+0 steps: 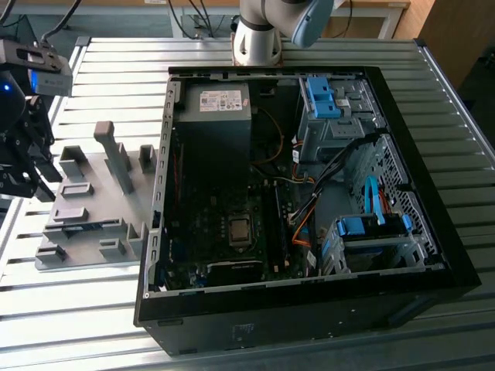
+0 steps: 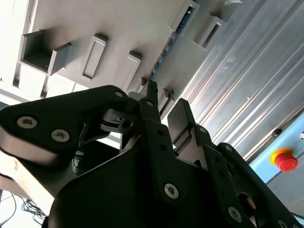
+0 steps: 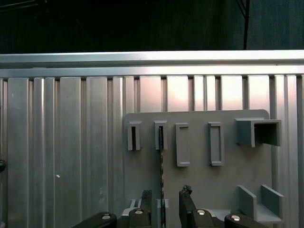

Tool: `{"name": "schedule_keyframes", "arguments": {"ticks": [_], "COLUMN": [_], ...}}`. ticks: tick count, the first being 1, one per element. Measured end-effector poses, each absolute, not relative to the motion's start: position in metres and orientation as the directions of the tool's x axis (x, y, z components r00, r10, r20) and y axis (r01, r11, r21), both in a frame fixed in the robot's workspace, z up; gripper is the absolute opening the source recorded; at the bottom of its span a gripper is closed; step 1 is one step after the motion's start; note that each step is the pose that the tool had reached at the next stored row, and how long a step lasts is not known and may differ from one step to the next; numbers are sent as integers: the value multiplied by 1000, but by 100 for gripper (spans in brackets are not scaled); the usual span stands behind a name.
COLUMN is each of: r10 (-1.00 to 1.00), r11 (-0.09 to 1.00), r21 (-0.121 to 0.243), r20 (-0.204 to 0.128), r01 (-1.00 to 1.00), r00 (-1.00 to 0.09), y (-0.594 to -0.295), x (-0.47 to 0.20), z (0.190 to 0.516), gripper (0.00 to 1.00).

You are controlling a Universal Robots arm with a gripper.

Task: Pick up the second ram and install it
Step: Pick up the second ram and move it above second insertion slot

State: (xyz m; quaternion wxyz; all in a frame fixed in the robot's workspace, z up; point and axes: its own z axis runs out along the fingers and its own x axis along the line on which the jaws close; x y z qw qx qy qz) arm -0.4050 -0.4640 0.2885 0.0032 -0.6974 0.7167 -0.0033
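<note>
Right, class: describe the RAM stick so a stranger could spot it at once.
Start at the grey tray on the ribbed metal table. The RAM stick stands on edge in it, running between the jaws of the gripper. Unlike the chunky grey blocks beside it, it is a thin dark strip.

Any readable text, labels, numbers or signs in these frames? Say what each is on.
Nothing reads as words or numbers.
Sticker on the power supply: print too small to read.
Small mark on the computer case, near wall: too blurred to read.
Second ram, edge-on in the grey holder ahead of the open gripper: no print legible.
Red button: no lettering seen.
</note>
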Motion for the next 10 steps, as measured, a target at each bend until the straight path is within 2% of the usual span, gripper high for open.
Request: {"name": "schedule_keyframes", "arguments": {"ticks": [10], "r10": [-999], "r11": [32], "r21": [-9], "r20": [0], "r01": [-999], "r00": [-32], "y": [-464], "x": [-405], "z": [278], "gripper": [36]}}
